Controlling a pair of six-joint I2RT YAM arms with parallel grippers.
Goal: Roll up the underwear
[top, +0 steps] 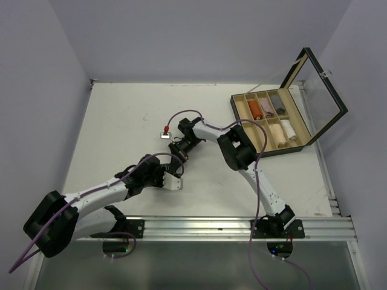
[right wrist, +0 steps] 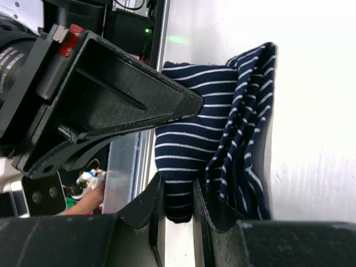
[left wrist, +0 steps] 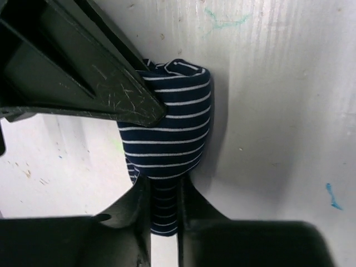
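The navy underwear (left wrist: 172, 128) with thin pale stripes is bunched into a thick folded wad just above the white table. My left gripper (left wrist: 164, 208) is shut on its lower end. My right gripper (right wrist: 178, 200) is opening around another end of the same garment (right wrist: 194, 133), with loose folds hanging beside its finger. In the top view both grippers, left (top: 175, 169) and right (top: 180, 151), meet at the table's middle and hide the cloth. Rolled pinkish (top: 266, 107) and beige (top: 277, 134) cloths lie in the box's compartments.
The compartmented wooden box (top: 290, 148) stands open at the back right, its glass lid (top: 326, 90) raised. A small red-topped object (top: 165, 131) just behind the grippers is part of my right arm's wrist camera. An aluminium rail (top: 211, 226) runs along the near edge.
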